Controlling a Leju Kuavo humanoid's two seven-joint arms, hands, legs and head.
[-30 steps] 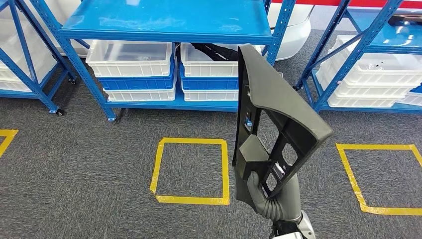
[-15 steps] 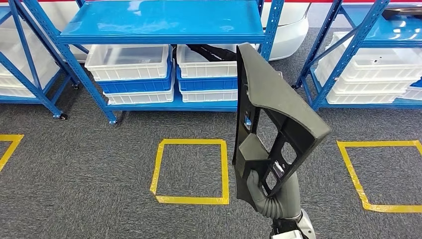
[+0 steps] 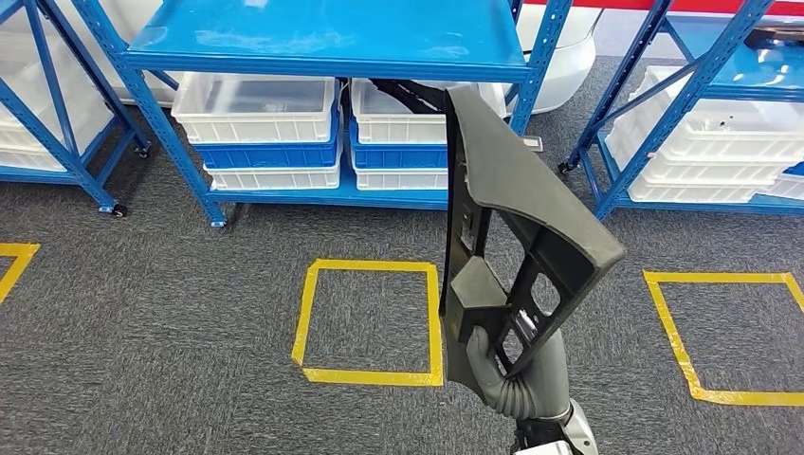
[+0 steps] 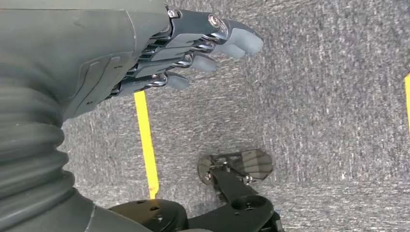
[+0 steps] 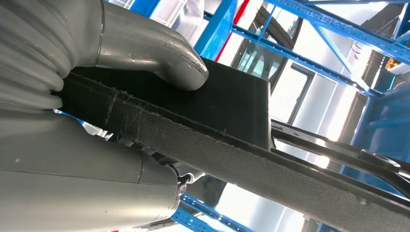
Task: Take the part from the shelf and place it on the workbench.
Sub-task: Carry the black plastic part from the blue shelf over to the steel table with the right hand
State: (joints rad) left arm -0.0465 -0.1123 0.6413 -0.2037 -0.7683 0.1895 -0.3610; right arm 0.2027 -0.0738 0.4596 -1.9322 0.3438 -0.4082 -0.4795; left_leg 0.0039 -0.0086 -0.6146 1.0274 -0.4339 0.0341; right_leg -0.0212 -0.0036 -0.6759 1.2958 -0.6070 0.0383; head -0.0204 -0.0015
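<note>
Nothing about the grip differs from a second ago; what shifts is the whole head view, sliding slightly down and to the right and back, so I read that as my camera swaying with the body, not the things moving. My right hand [image 3: 507, 365] grips the part [image 3: 517, 237] at its lower end, thumb [image 5: 159, 58] pressed on the flat black face and fingers wrapped behind. I carry the dark grey panel upright, at about two o'clock from the yellow floor square [image 3: 370, 322]. The blue shelf [image 3: 332, 38] with its white bins [image 3: 256, 109] stands at twelve o'clock, well apart from the part.

My left hand [image 4: 183, 53] hangs over the carpet with its fingers loosely extended and holds nothing.

I judge the pick finished and the carry under way. No workbench shows ahead of me, so I expect I must turn away from the shelf to find it. With the panel tall and held low, I would watch for it tipping as I turn.
</note>
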